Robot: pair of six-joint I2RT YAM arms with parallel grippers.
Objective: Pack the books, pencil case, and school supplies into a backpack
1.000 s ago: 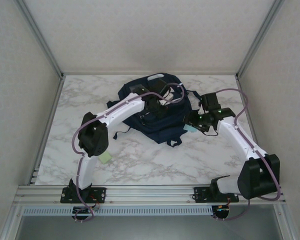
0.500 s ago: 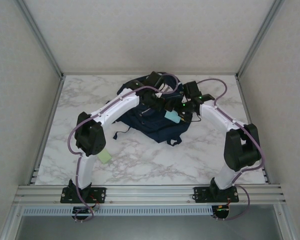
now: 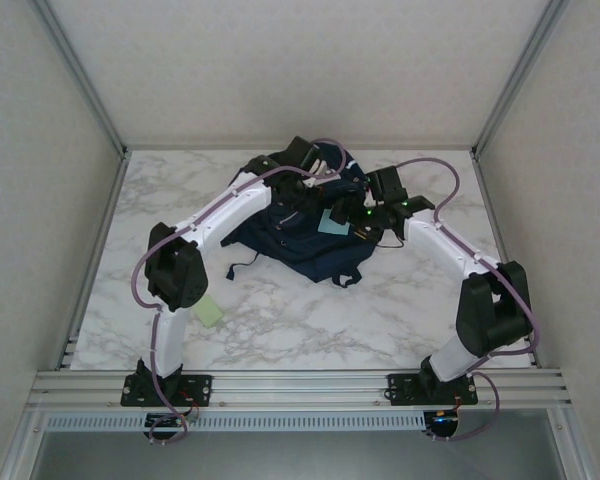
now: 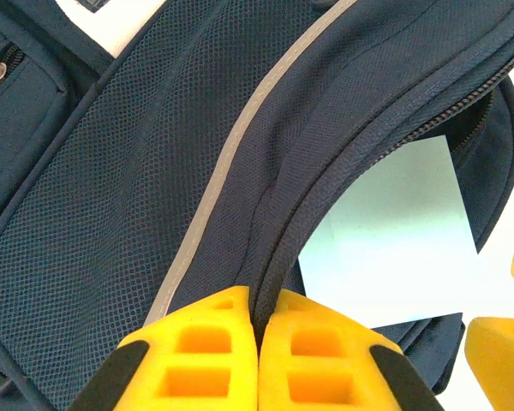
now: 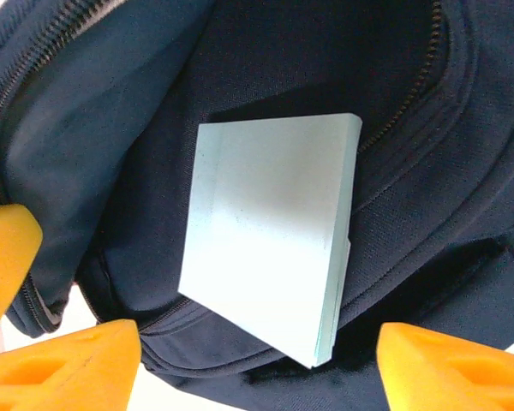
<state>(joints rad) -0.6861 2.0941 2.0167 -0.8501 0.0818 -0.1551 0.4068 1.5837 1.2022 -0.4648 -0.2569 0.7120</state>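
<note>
Right wrist view: right gripper (image 5: 257, 364) jaws wide, holding nothing. Light blue pad (image 5: 270, 265) lies approx. half inside backpack (image 5: 411, 128) mouth, far centre. Left gripper (image 4: 259, 318) pinched tight on backpack rim. Risk: rim slips, pad slides out.

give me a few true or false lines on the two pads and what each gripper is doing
1. The left gripper is pinched on the backpack fabric beside the zip. True.
2. The right gripper is clamped on the blue pad. False: its fingers stand wide apart and clear of the pad.
3. The blue pad lies in the backpack's opening. True.
4. The green pad is inside the backpack. False: it lies on the table, next to the left arm.
</note>
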